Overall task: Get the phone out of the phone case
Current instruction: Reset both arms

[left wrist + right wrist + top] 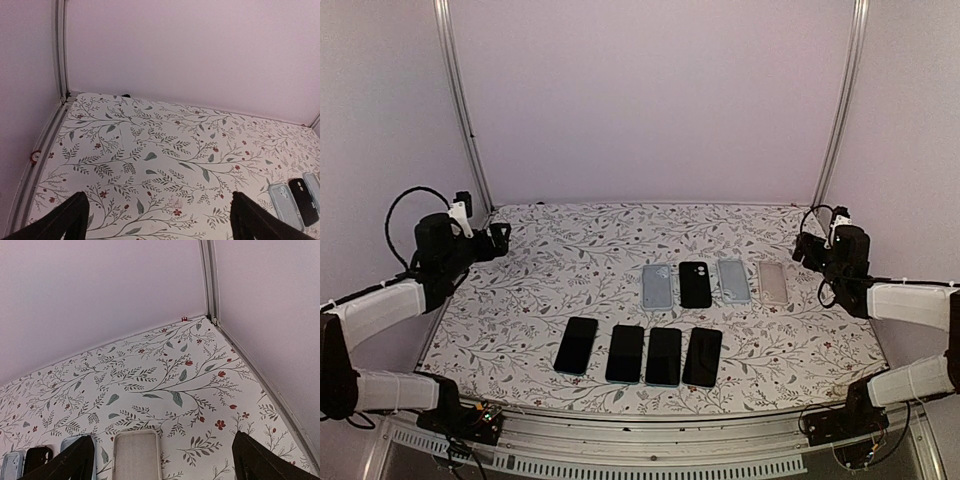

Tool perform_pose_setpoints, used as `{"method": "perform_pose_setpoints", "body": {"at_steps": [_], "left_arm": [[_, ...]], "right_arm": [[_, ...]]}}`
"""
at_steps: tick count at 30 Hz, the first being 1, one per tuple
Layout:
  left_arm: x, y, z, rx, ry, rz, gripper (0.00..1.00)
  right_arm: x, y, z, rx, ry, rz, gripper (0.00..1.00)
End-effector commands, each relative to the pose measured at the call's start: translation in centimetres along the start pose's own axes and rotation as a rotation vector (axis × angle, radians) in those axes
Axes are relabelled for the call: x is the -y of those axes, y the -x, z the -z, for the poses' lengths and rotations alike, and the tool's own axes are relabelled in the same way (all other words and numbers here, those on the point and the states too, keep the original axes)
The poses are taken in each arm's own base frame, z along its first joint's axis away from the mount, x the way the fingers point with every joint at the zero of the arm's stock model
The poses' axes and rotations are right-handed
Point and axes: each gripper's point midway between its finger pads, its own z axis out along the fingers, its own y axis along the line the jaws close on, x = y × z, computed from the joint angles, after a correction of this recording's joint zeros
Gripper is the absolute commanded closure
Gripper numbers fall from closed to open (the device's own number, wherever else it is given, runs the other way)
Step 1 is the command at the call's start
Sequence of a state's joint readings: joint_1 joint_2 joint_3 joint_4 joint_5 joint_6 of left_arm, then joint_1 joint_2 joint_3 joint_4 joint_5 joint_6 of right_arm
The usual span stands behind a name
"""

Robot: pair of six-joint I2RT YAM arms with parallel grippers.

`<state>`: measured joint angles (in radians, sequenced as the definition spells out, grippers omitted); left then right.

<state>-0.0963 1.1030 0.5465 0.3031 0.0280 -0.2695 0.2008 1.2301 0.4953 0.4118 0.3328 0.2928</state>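
Released and empty, the left tool and right tool hang at the floral bench's edges.
Four phones lie face-up in the near row mid-bench; four cases line the far row just behind.

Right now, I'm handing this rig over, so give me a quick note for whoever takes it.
Left claw: open, empty, raised at the left of the table.
Right claw: open, empty, raised at the right side.
Near row: four phones, screens up. Far row: four cases.
Done: the four phones are out of the cases. Neither claw touches anything.
Left: no phone to pull out.
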Motion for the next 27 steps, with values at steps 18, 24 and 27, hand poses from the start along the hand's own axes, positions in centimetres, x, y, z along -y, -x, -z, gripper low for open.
{"method": "perform_pose_setpoints", "body": {"at_steps": [18, 24, 27], "left_arm": [[-10.2, -1.4, -0.3, 0.211, 0.319, -0.144, 0.01], [-9.1, -2.4, 0.1, 0.266, 0.246, -0.157, 0.01], [-8.5, -2.8, -0.2, 0.269, 0.207, -0.17, 0.01]], "right_arm": [[7.2, 2.3, -0.2, 0.25, -0.047, 0.047, 0.01], [6.3, 1.7, -0.3, 0.298, 0.019, 0.079, 0.01], [5.1, 1.0, -0.6, 0.294, 0.093, 0.124, 0.01]]}}
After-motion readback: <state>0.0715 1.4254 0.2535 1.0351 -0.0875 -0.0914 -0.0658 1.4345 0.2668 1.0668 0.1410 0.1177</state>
